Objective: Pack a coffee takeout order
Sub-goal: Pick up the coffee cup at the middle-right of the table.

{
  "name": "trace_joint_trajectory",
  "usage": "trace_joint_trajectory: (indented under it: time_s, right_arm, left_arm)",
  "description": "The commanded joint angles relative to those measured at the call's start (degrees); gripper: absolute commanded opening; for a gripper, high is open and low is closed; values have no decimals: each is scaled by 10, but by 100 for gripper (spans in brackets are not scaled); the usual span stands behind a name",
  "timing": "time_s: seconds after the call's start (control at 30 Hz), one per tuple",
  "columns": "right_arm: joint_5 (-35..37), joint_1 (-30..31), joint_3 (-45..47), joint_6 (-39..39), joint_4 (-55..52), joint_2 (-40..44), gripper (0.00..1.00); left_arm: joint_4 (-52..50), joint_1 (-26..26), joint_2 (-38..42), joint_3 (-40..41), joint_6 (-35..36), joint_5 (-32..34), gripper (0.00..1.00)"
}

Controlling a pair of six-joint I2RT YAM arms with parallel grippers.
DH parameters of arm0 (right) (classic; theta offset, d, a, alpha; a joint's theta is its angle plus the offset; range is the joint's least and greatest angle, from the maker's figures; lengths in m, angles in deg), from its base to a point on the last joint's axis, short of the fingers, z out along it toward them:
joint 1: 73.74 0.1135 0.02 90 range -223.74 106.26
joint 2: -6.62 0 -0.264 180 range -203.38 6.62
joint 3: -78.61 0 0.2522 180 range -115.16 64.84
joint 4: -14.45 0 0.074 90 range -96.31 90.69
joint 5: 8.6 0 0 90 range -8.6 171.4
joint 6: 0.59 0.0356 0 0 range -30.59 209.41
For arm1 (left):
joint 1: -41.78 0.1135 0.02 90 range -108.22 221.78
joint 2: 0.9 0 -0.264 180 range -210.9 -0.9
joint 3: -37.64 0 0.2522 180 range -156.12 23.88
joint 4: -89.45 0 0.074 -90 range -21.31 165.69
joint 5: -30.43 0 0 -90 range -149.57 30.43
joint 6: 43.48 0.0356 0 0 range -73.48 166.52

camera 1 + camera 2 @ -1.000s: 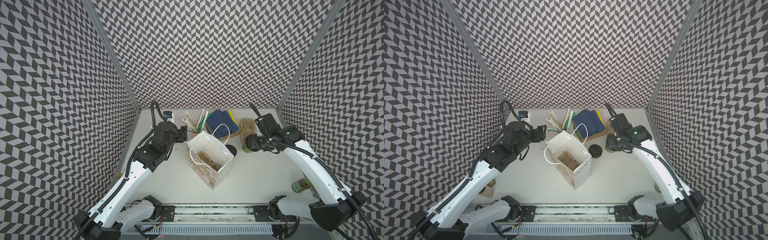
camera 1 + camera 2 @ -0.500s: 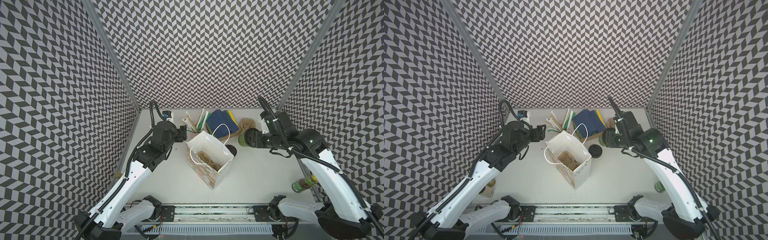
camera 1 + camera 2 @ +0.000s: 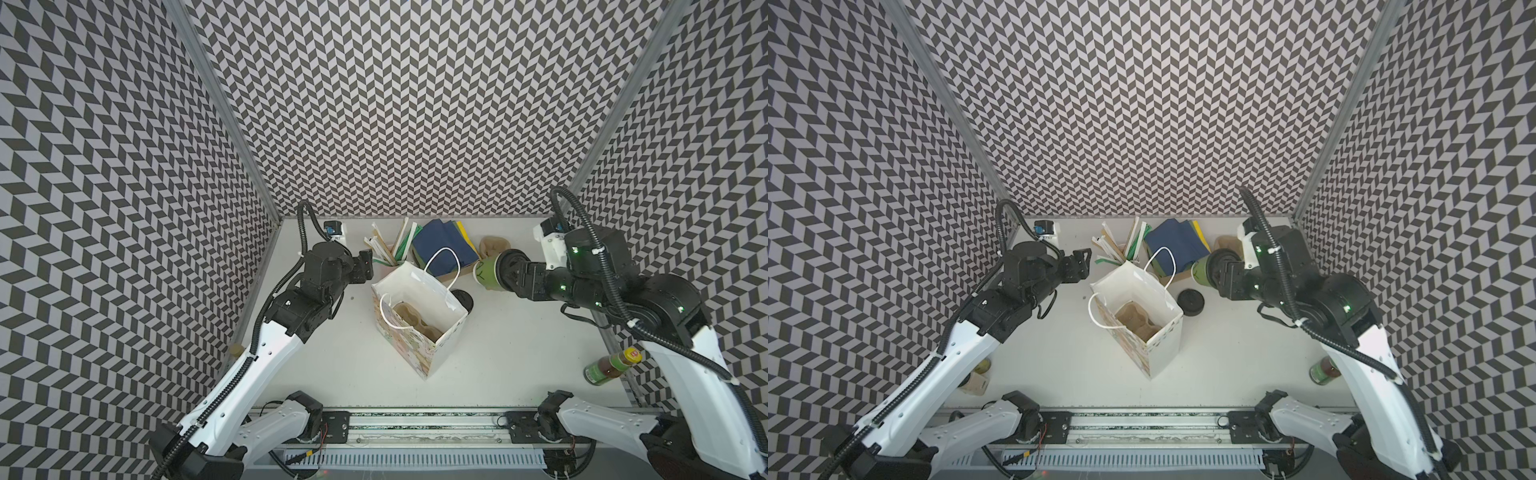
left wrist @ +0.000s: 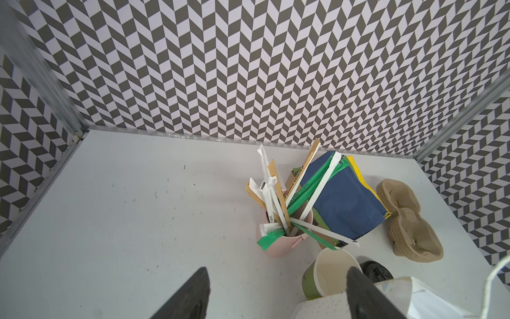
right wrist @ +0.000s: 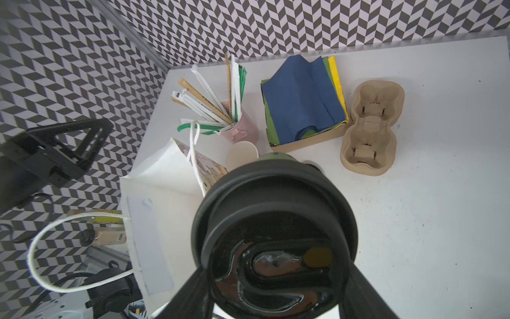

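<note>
- White tabletop (image 3: 519,353) closed in on 3 sides by grey-and-white chevron panels.
- Right gripper (image 5: 277,269) is clamped on the lidded green cup (image 3: 487,273), with 1 finger (image 5: 190,298) on each side of its black lid (image 5: 273,221). The cup is tipped far off upright, base pointing toward the bag.
- White paper bag (image 3: 415,286) stands open mid-table, with 1 tan cup carrier (image 3: 411,321) at its bottom.
- Left gripper (image 3: 366,266) hangs just beside the bag's rear corner, jaws apart and nothing between them.
- 2nd green cup (image 4: 331,273), unlidded and white inside, stands upright just beside the pink straw holder (image 4: 276,243).
- Loose black lid (image 3: 1190,301) lies flat on the table next to the bag.
- Dark blue napkins (image 3: 442,245) sit in a shallow tray at the back, with a stack of spare carriers (image 5: 371,127) beside it.
- Green bottle (image 3: 611,365) is at the table's right edge, well apart from the rest.
</note>
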Motion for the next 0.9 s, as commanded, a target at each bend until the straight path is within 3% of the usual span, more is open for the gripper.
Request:
trace_joint_trajectory:
  time_s: [0.0,0.87]
  right_arm:
    - [-24,2,-15,-4,6,4,54]
    - [-70,2,-46,0,7,6,45]
  left_arm:
    - [14,5,-1,6,-1,-8,78]
    - [17,9,-1,8,-1,-9,78]
